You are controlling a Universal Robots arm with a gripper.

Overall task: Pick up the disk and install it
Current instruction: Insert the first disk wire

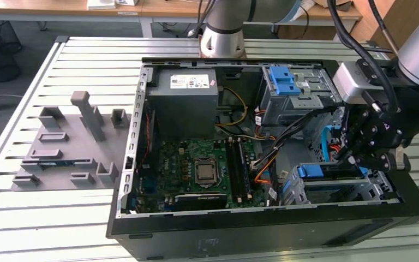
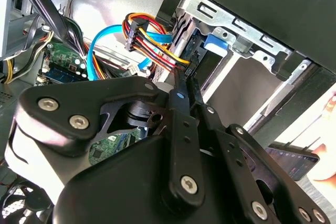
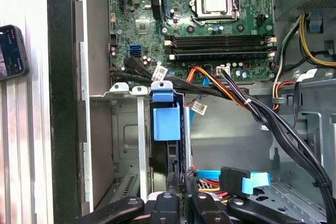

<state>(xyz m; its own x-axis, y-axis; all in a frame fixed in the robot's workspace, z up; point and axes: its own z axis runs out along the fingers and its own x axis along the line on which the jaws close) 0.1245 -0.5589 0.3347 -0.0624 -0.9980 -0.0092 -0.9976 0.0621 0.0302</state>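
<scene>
The disk (image 3: 167,129) stood on edge in the drive cage (image 3: 126,145) at the case's front corner, its blue rail handle uppermost, seated between the cage walls. In the exterior view the same blue handle (image 1: 313,171) sat in the lower bay. The claw (image 3: 178,184) was directly above the disk's near edge, fingers drawn close together around it; a firm grip could not be confirmed from these views, though the narrow gap suggested it was pinching the disk's edge to guide it down the slot. Power and data cables (image 3: 231,95) ran just beside the cage. The open case (image 1: 268,218) lay flat on the table (image 1: 64,218), giving access from above.
</scene>
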